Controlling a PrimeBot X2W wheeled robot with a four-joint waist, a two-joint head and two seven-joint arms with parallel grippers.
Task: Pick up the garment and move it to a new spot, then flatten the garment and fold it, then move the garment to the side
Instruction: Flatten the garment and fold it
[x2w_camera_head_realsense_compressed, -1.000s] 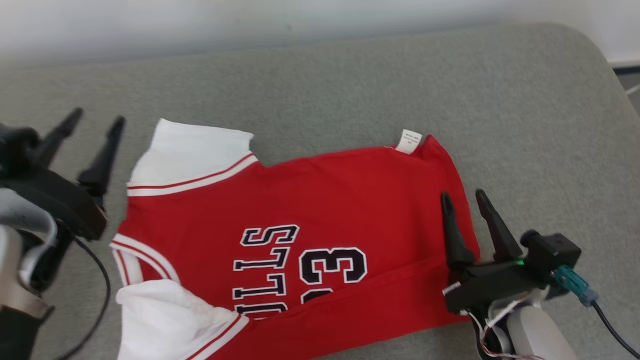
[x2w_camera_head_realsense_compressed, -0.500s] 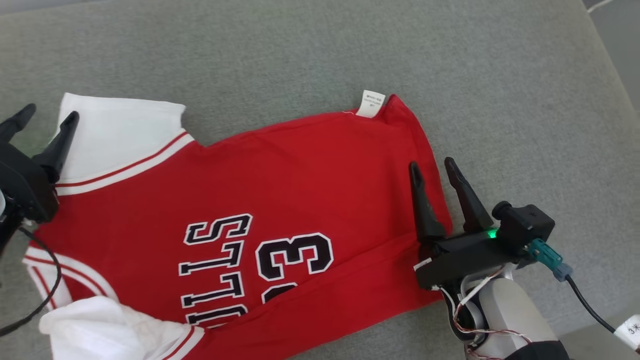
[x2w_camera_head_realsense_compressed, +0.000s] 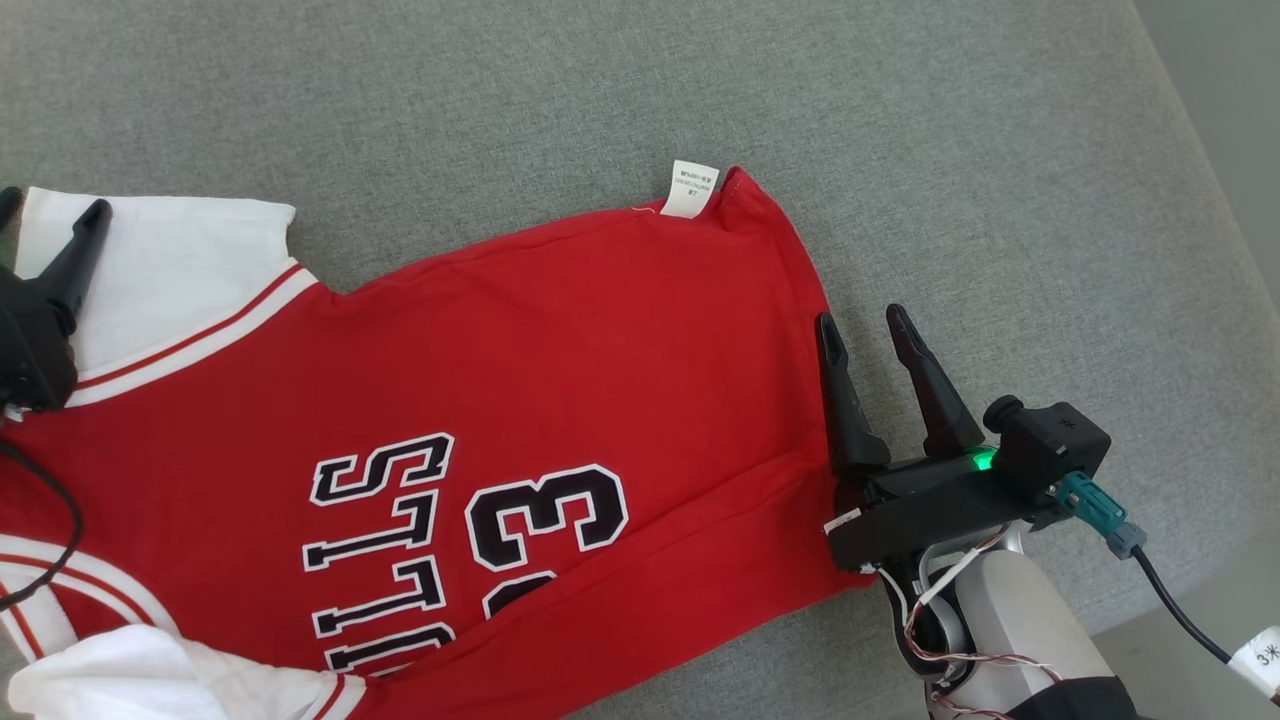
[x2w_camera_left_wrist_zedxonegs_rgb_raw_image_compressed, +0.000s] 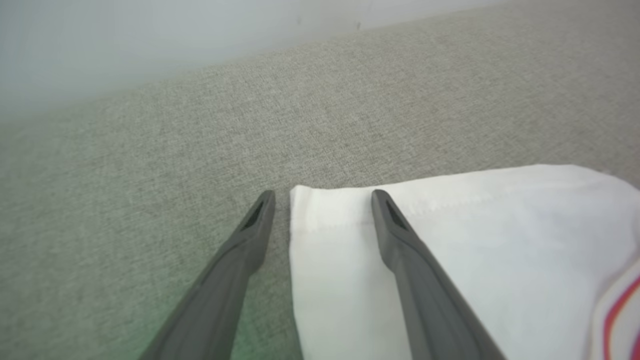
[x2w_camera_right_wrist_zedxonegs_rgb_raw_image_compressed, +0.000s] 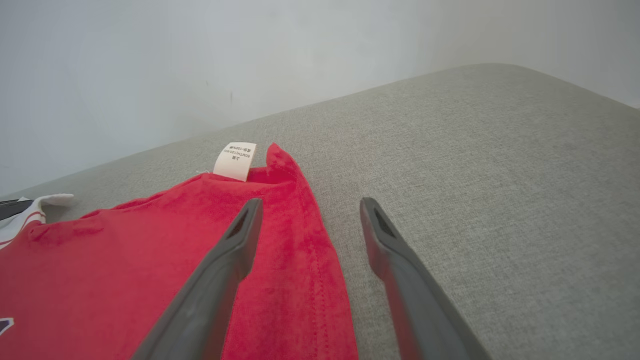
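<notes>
Red garment (x2w_camera_head_realsense_compressed: 560, 400) lies spread, lettering up, on the grey fabric surface (x2w_camera_head_realsense_compressed: 1000, 150); left tool (x2w_camera_left_wrist_zedxonegs_rgb_raw_image_compressed: 322, 199) released, its fingers straddling the outer edge of the white sleeve (x2w_camera_left_wrist_zedxonegs_rgb_raw_image_compressed: 475, 240); right tool (x2w_camera_head_realsense_compressed: 860, 320) released too, one finger over the red hem (x2w_camera_right_wrist_zedxonegs_rgb_raw_image_compressed: 320, 260), the other over bare surface, neither grasping anything.

The right gripper (x2w_camera_head_realsense_compressed: 860, 316) has two long, tapering black fingers (x2w_camera_head_realsense_compressed: 848, 420) on a black bar with a lit green light (x2w_camera_head_realsense_compressed: 984, 461). Behind it sits a boxy black camera block (x2w_camera_head_realsense_compressed: 1060, 440) with a round nub. A teal plug (x2w_camera_head_realsense_compressed: 1090, 505) feeds a dark cable (x2w_camera_head_realsense_compressed: 1175, 610) carrying a white tag (x2w_camera_head_realsense_compressed: 1262, 660) marked 3. Thin red and white wires (x2w_camera_head_realsense_compressed: 938, 598) loop over the pale grey forearm (x2w_camera_head_realsense_compressed: 1020, 640). The left gripper (x2w_camera_head_realsense_compressed: 52, 200) is black too, with a thin black lead (x2w_camera_head_realsense_compressed: 78, 525). Up close, the fingers look dark grey, with a slot near each tip.
</notes>
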